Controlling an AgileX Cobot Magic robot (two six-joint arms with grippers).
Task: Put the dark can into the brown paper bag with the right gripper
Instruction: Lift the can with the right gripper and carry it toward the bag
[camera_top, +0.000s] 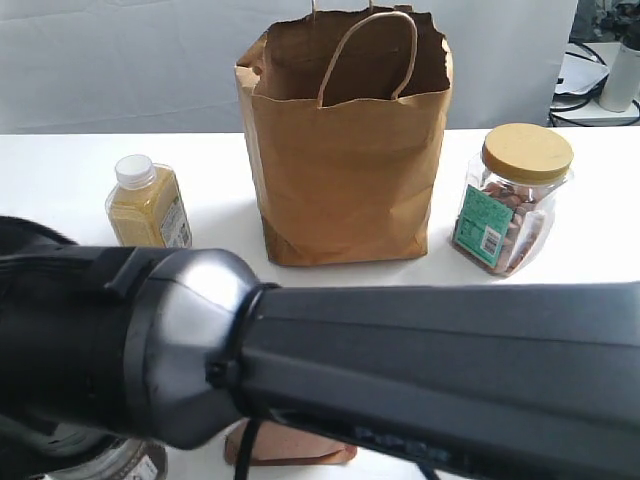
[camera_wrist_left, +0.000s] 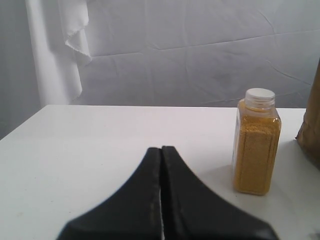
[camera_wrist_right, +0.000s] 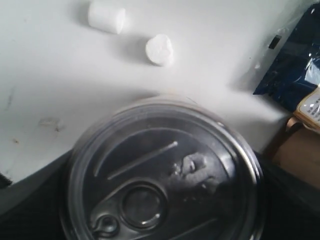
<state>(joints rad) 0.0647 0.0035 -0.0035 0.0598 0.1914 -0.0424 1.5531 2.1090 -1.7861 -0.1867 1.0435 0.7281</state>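
The brown paper bag (camera_top: 345, 170) stands upright at upper centre of the exterior frame, its ragged mouth open. Bare tabletop (camera_top: 60, 165) lies on both sides of it, up to the yellow-grain bottle (camera_top: 148, 205) at left and the tan-lidded jar (camera_top: 512, 200) at right. The right arm (camera_top: 420, 365) crosses the whole lower frame.

The dark can (camera_wrist_right: 162, 175) fills the right wrist view, close under the camera, showing a shiny silver ring-pull lid. Dark shapes flank it, but I cannot tell whether the right end effector (camera_wrist_right: 162, 215) is clamped on it. Two white lumps (camera_wrist_right: 159, 50) lie on the tabletop near the can.

The left end effector (camera_wrist_left: 161, 155) has its jaws pressed together, holding nothing.
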